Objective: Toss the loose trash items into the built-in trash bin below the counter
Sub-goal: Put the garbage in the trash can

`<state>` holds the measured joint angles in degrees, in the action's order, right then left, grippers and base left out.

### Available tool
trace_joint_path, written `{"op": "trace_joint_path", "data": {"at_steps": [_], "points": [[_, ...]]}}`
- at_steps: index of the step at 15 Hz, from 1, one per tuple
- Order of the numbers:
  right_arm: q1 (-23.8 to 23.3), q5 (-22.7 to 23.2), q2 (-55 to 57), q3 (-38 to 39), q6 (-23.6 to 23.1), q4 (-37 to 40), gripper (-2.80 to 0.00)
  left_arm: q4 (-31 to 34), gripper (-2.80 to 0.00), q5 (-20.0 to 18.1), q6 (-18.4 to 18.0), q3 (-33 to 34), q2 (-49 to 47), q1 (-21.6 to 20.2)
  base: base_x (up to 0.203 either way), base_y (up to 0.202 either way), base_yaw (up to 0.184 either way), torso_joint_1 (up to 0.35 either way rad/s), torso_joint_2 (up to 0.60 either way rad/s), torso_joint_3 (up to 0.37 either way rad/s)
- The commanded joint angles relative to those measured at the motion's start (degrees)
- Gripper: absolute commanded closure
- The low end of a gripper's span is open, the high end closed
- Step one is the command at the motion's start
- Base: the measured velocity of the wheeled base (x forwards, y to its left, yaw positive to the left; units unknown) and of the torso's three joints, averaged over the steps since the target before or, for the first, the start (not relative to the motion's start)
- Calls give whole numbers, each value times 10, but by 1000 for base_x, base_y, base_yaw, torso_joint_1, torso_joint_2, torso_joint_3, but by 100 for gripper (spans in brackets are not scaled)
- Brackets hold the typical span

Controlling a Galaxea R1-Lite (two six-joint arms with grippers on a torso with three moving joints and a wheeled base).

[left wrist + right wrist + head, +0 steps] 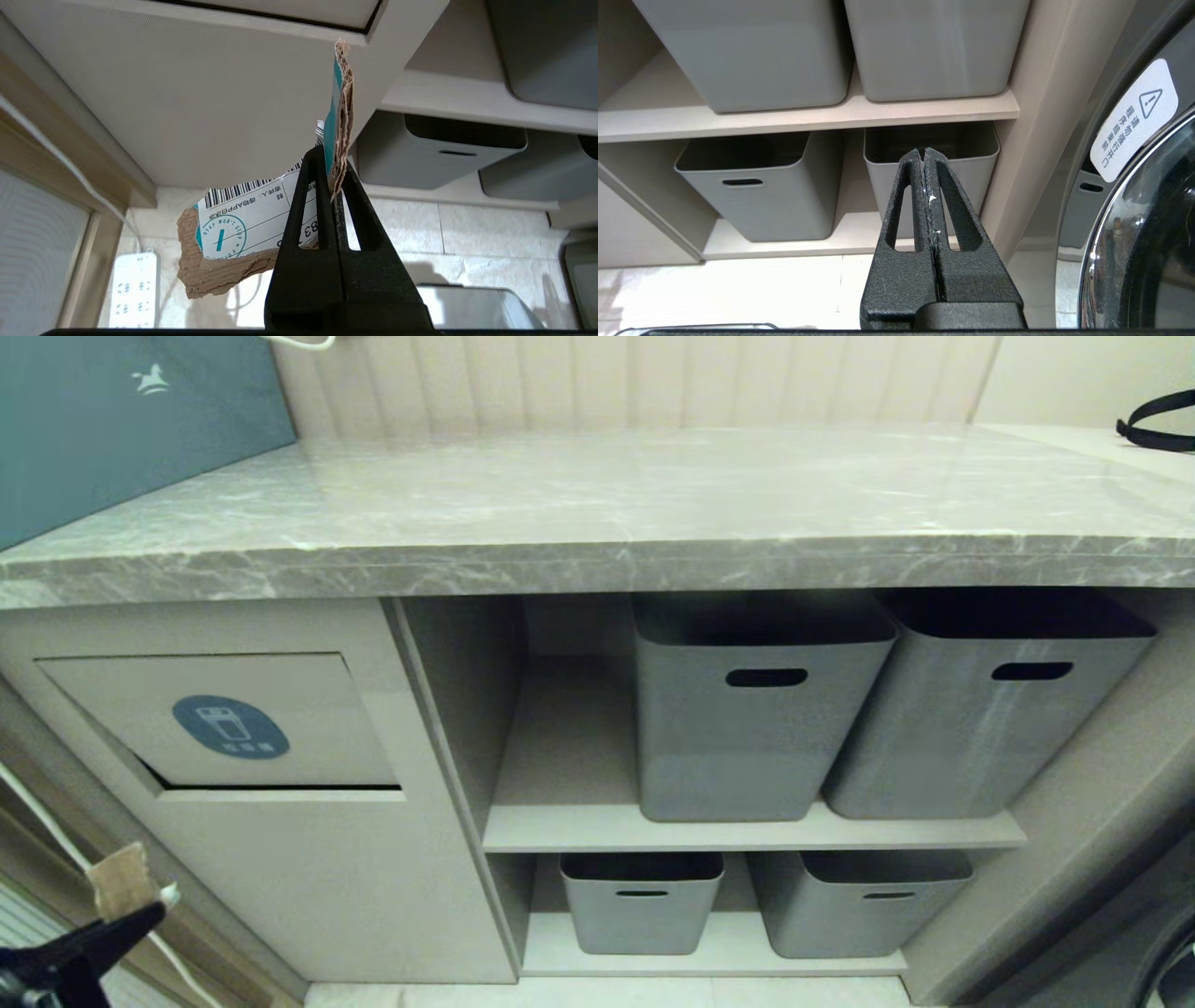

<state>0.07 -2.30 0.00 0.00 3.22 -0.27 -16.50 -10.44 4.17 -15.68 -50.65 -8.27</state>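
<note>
The built-in trash bin (280,775) is the beige cabinet front under the left end of the grey marble-look counter (597,560). Its tilting flap (308,709) bears a blue oval sticker (231,726) and looks closed, with a dark slit along its lower edge. My left gripper (149,915) is low at the near left, below and left of the flap. It is shut on a torn cardboard scrap (119,882). In the left wrist view the left gripper (332,161) pinches that scrap (233,224), brown with a teal face and a white barcode label, beneath the cabinet front (210,107). My right gripper (924,151) is shut and empty, low by the shelves.
Several grey baskets (756,709) with slot handles fill the open shelves right of the bin. A teal box (112,420) stands at the counter's back left and a black strap (1158,420) at its back right. A washing machine door (1148,224) is at the far right. A white power strip (133,289) lies on the floor.
</note>
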Motion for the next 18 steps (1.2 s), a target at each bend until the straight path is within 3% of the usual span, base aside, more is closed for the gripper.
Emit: {"op": "trace_joint_path", "data": {"at_steps": [1, 9, 18], "points": [[0, 0, 0, 0, -1, 0, 0, -15, 0, -1, 5, -6, -40, 0, 0, 0, 0, -27, 105, 88], [0, -1, 0, 1, 2, 0, 0, -92, 0, -1, 14, -25, -112, 2, 0, 0, 0, -1, 15, 9], [0, -1, 0, 1, 2, 0, 0, -451, 0, -23, 19, 47, -347, 2, 0, 0, 0, 0, 0, 0]]}}
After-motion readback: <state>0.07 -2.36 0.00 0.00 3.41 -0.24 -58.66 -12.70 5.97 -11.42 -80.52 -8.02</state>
